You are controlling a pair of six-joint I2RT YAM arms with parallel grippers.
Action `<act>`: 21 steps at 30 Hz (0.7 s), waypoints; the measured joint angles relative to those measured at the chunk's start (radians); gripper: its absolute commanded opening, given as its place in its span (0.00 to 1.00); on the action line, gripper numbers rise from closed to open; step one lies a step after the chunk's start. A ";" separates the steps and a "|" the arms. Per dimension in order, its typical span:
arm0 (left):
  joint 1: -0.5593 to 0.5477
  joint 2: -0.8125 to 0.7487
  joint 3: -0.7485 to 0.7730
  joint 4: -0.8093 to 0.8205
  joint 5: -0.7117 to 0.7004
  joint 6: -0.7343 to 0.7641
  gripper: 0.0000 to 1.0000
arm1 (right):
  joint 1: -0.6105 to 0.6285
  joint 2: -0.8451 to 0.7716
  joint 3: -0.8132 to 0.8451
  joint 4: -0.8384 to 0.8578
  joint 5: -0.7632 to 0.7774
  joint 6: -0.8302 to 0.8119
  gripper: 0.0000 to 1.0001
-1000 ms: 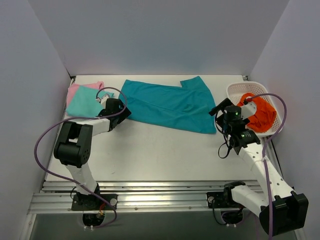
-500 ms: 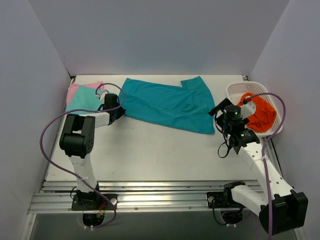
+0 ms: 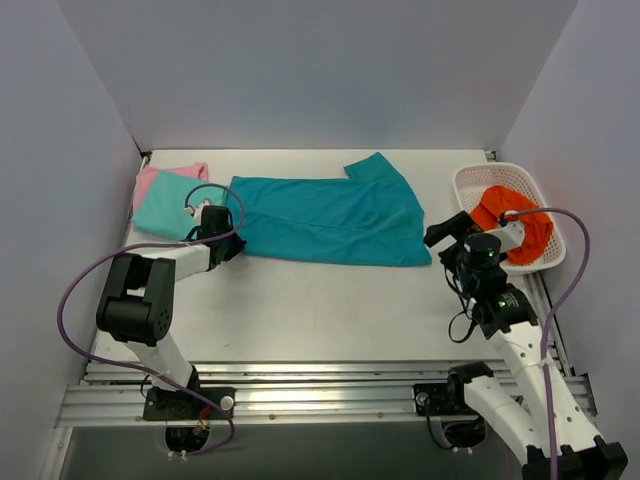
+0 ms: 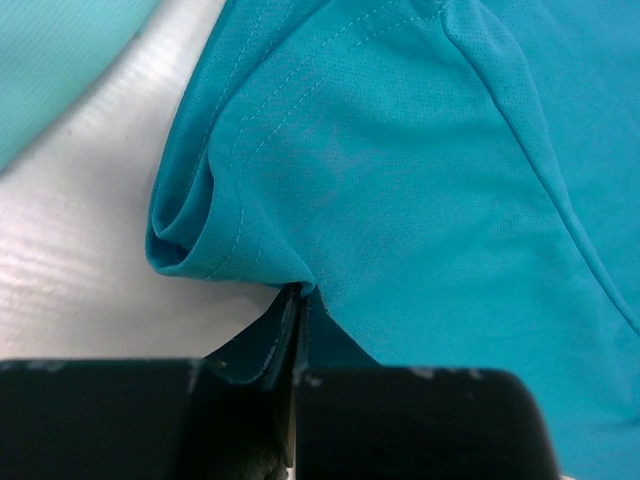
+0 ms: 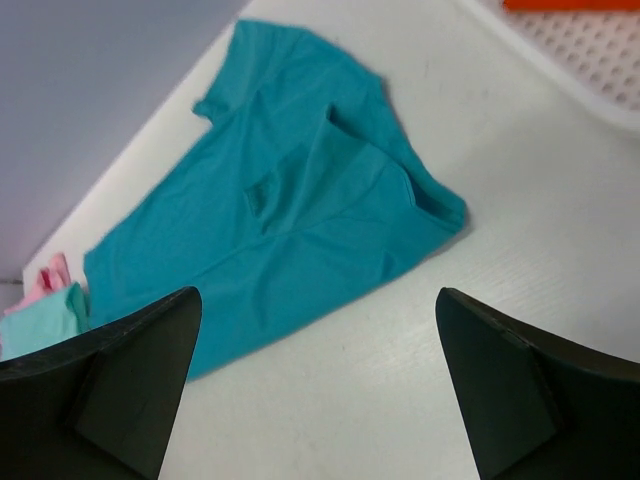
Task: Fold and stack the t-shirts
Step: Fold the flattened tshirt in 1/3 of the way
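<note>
I see the white table (image 3: 320, 300) with the deep teal t-shirt (image 3: 330, 215) spread flat across its far middle. The white lattice basket (image 3: 470, 180) sits at the far right with an orange cloth (image 3: 520, 235) in it. At the far left, the folded aqua-mint t-shirt (image 3: 165, 205) lies on the pink t-shirt (image 3: 150, 180). My left gripper (image 4: 298, 300) is clenched on the teal shirt's bunched left edge. My right gripper (image 5: 315, 295) hangs above the table beside the shirt's right end, fingers (image 5: 130, 370) spread wide, grasping nothing.
</note>
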 measured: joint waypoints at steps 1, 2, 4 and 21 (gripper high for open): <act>0.000 -0.014 -0.016 0.002 0.000 0.000 0.02 | 0.000 0.015 -0.027 0.014 -0.029 0.000 0.99; 0.000 -0.023 -0.029 0.003 0.000 0.000 0.02 | -0.001 0.048 -0.059 0.041 -0.061 -0.001 0.99; 0.000 -0.029 -0.049 0.003 0.001 0.000 0.02 | -0.002 0.171 -0.122 0.098 -0.133 0.003 0.98; 0.000 -0.041 -0.055 0.010 0.016 0.004 0.02 | -0.047 0.617 -0.226 0.514 -0.348 0.073 0.95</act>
